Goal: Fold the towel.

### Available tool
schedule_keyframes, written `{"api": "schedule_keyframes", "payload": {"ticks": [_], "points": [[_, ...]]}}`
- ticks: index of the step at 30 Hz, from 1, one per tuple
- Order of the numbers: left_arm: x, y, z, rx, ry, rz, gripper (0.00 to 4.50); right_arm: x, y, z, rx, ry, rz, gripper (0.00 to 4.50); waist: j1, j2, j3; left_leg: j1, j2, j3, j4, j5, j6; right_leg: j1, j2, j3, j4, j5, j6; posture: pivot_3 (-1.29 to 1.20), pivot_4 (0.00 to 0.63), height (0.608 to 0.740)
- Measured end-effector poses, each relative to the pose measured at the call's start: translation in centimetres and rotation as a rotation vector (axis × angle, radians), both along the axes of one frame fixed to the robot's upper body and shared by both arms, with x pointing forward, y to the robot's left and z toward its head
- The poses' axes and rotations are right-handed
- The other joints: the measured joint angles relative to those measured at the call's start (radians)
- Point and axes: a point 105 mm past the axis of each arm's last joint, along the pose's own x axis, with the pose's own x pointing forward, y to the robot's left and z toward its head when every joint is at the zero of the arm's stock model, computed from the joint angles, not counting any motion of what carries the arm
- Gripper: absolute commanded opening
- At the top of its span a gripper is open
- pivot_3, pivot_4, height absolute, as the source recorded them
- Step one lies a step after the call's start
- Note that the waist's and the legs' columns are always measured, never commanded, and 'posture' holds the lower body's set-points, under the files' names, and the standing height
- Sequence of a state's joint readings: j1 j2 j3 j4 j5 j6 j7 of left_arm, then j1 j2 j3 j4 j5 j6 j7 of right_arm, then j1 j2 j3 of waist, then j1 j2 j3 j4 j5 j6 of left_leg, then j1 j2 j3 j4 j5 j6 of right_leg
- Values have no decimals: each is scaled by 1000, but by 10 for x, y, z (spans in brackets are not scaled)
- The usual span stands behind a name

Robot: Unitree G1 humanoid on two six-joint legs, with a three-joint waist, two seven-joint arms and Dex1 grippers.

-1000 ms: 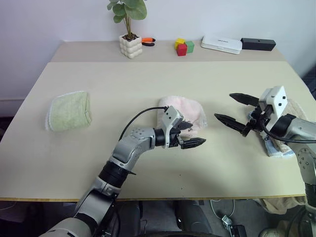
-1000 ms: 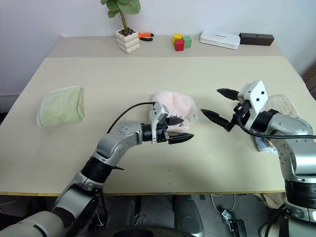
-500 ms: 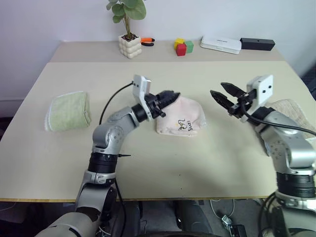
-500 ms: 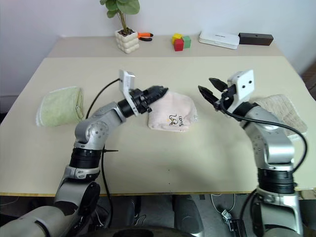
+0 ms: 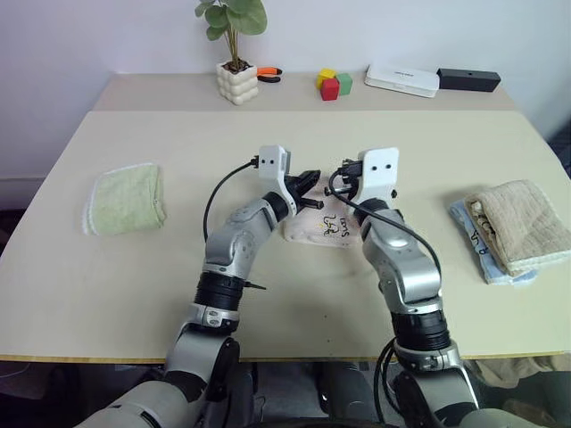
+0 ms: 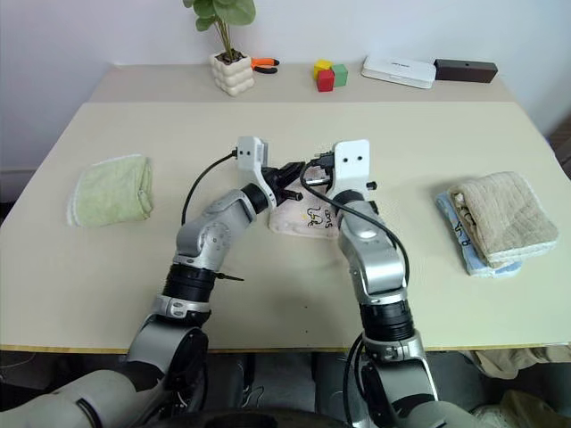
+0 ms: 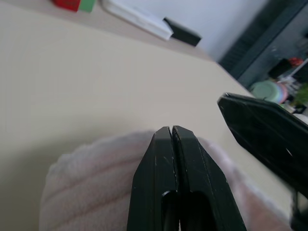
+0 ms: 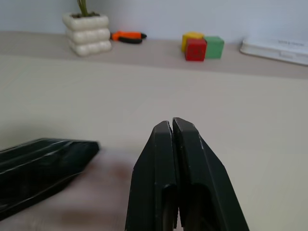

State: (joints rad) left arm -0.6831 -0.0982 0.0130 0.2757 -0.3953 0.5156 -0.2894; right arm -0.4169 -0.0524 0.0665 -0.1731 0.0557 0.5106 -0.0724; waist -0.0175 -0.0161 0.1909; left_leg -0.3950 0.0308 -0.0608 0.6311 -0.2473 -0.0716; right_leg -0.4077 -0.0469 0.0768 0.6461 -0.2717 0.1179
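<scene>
The towel (image 5: 314, 234), pale pink with a small dark printed mark, lies folded in a compact pad at the middle of the table. My left gripper (image 5: 313, 178) reaches level over its back left edge, fingers (image 7: 163, 159) shut with nothing between them. My right gripper (image 8: 172, 124) hangs just right of it over the towel's far edge, also shut and empty. The two sets of tips stand close together. In the head views the right wrist's white camera block hides most of the right fingers.
A folded light green towel (image 5: 125, 198) lies at the left. A beige towel (image 5: 519, 223) rests on a blue-white cloth (image 5: 477, 248) at the right. Along the back stand a potted plant (image 5: 235, 82), an orange tool (image 5: 266, 74), coloured blocks (image 5: 331, 85), a white box (image 5: 401, 80) and a black box (image 5: 467, 80).
Both grippers went from open to shut. The right arm swung in from the right side to the towel; the left moved from the towel's near side to its far edge.
</scene>
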Motion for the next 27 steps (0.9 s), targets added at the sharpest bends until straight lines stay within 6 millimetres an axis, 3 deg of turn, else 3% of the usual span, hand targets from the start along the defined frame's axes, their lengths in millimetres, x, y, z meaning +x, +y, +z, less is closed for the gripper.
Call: {"api": "schedule_keyframes", "payload": {"ticks": [2,6,10,16,19,21,26,27], "points": [[1,3,-12,38,27,18,0,-3,-2,-14,-3,27,-12,34,-2,0,0,0,0,0,0,0,0,0,0,0,0,0,0,0,150,740],[1,12,-25,79,33,46,0,-9,-18,-60,-20,149,-63,34,-4,0,0,1,0,0,0,0,0,0,0,0,0,0,0,0,150,740],[-1,22,-37,100,39,69,0,-9,-34,-64,-21,142,-108,34,-4,0,-1,3,0,0,0,0,0,2,0,0,1,0,0,0,150,740],[1,37,-40,130,23,99,0,-10,-45,-69,-27,153,-138,34,-13,0,-1,3,0,0,0,0,0,2,1,0,1,0,0,0,150,740],[0,42,-36,108,12,91,843,-8,-41,-65,-17,139,-98,844,-23,0,-1,3,0,0,0,0,0,2,1,0,1,0,0,0,150,740],[-1,43,-30,95,-11,65,1865,-5,-45,-55,-46,98,-77,1867,-25,0,0,3,0,0,0,0,0,2,0,0,1,0,0,0,150,740],[-4,57,-4,47,-79,52,4419,6,-86,-20,-120,-14,-160,4404,-25,0,0,3,0,0,-1,0,0,2,0,0,1,0,0,0,150,740],[-6,60,3,38,-97,45,4473,6,-95,-18,-140,-19,-176,4465,-25,0,0,2,0,0,-1,0,0,2,0,0,1,0,0,0,150,740]]}}
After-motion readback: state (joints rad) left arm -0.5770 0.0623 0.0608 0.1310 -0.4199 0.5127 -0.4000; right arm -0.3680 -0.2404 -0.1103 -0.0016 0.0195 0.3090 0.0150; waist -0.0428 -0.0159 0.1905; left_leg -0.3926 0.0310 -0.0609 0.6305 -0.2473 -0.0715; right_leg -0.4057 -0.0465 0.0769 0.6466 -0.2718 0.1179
